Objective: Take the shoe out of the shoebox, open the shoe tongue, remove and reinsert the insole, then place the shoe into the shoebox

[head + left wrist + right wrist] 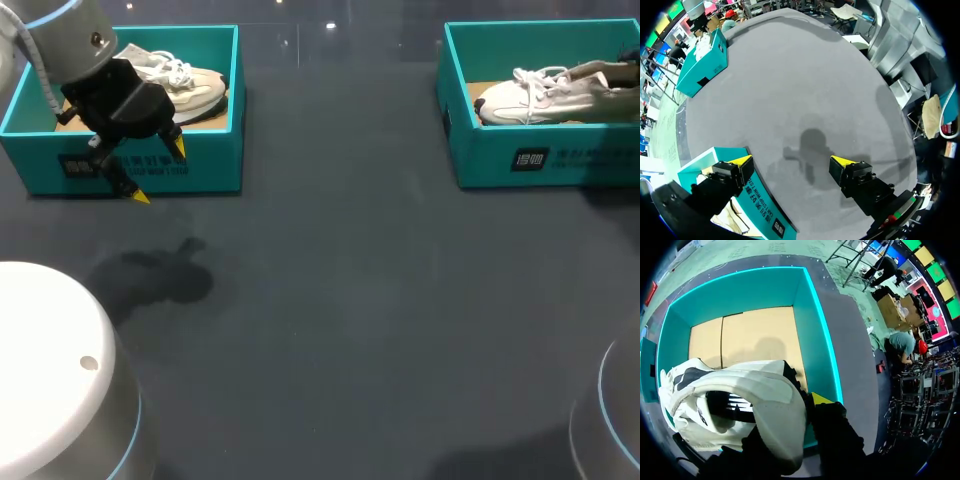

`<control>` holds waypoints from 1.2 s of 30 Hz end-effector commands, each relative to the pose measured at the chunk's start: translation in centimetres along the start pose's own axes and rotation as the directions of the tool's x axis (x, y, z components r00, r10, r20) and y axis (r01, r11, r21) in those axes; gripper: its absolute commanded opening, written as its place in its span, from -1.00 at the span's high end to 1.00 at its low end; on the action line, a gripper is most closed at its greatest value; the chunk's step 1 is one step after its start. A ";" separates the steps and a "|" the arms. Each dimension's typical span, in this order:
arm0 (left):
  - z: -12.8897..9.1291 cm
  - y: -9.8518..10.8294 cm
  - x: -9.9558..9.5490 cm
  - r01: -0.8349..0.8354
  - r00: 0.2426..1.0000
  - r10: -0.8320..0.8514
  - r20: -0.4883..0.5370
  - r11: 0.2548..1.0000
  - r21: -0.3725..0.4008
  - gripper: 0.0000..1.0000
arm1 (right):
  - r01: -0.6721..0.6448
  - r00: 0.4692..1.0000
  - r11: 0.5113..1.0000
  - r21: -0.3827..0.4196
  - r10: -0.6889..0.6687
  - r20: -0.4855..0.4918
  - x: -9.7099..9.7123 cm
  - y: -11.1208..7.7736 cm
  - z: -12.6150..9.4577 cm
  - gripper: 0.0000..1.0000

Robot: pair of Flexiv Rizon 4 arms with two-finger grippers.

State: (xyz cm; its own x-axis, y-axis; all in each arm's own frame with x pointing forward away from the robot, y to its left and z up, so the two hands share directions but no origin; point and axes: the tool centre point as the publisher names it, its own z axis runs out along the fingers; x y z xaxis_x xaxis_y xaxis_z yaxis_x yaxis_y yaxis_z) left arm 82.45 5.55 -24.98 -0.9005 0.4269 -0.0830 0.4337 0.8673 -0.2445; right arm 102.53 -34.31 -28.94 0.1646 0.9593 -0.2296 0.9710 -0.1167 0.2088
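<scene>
On the dark table (350,300) stand two teal boxes, well apart. From the head view, the left box (215,160) holds a white shoe, the left shoe (190,85), lying aslant. The right box (520,160) holds the right shoe (550,95), with its toe toward the middle of the table and its heel at the right gripper (628,70), which barely enters from the side. The left arm slants in from the corner. The left gripper (158,172) hangs at the left box's front wall with its jaws spread and nothing in them. The left wrist view adds that one finger (742,160) is over the left box's (760,200) front wall and the other is over bare table (805,90). The left gripper (792,161) is empty. Far ahead of it stands the right box (705,65) with the right shoe (702,45) showing white above its rim. The right wrist view looks down into the right box (812,320), showing its tan cardboard floor (750,335). The right shoe (740,395) is raised close over that floor, with black marks on its side. The right gripper (792,412) clasps the shoe by the heel, with one yellow fingertip (820,399) against it and the other hidden behind the shoe.
</scene>
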 end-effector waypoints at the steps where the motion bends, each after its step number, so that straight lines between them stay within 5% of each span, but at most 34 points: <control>1: 0.0 0.0 0.0 -0.001 1.000 0.001 -0.001 1.000 -0.002 -1.00 | 0.007 1.000 1.000 0.006 -0.007 -0.003 0.5 0.0 0.7 1.00; 36: 0.0 0.0 0.0 -0.001 1.000 0.001 -0.001 1.000 -0.002 -1.00 | 0.028 0.999 0.994 0.107 -0.025 -0.027 3.2 -0.9 7.1 1.00</control>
State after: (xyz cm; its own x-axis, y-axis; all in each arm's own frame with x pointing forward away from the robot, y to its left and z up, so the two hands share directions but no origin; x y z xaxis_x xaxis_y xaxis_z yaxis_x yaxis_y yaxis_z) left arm 82.45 5.55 -24.98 -0.9005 0.4269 -0.0830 0.4337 0.8673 -0.2445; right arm 103.04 -33.21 -36.08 0.1332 0.9682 -0.2117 0.9881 -0.1131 0.1046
